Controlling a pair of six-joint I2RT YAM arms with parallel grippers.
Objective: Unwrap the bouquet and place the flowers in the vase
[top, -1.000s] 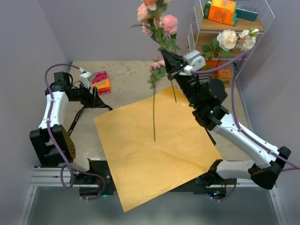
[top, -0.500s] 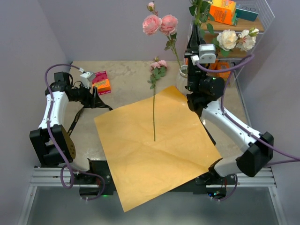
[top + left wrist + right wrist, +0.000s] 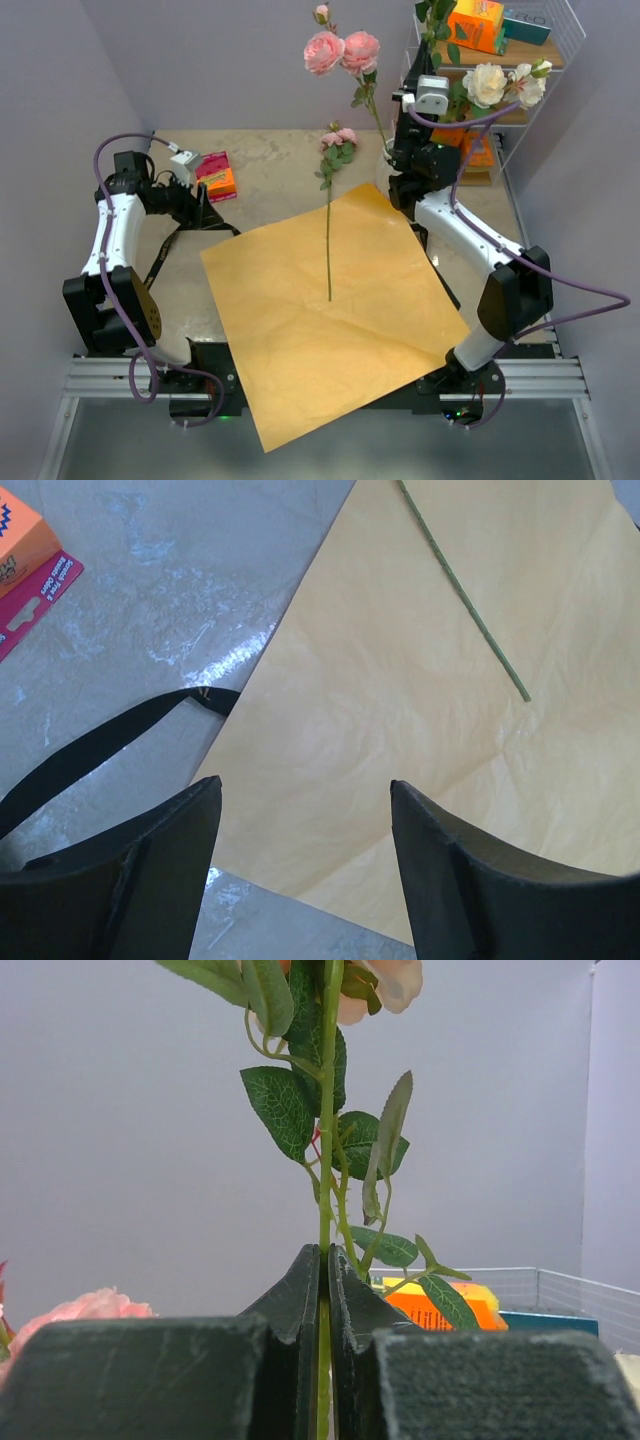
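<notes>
The orange-tan paper (image 3: 330,320) of the bouquet lies flat and open on the table. On it lies one pink flower (image 3: 328,215), its stem (image 3: 465,595) showing in the left wrist view. Two pink roses (image 3: 342,50) stand upright, their stem running down to the vase (image 3: 386,154), which my right arm mostly hides. My right gripper (image 3: 412,62) points up at the back right, shut on a leafy green flower stem (image 3: 325,1260). My left gripper (image 3: 205,215) (image 3: 305,790) hovers open and empty over the paper's left edge.
A black ribbon (image 3: 160,260) (image 3: 90,750) trails on the table left of the paper. An orange-pink box (image 3: 217,176) lies at the back left. A wire shelf (image 3: 560,40) at the back right holds orange boxes (image 3: 470,22) and cream roses (image 3: 500,85).
My right arm swung its flower from above the paper's far edge to the back right beside the shelf, turning it upright. The left arm and the flower on the paper stayed still.
</notes>
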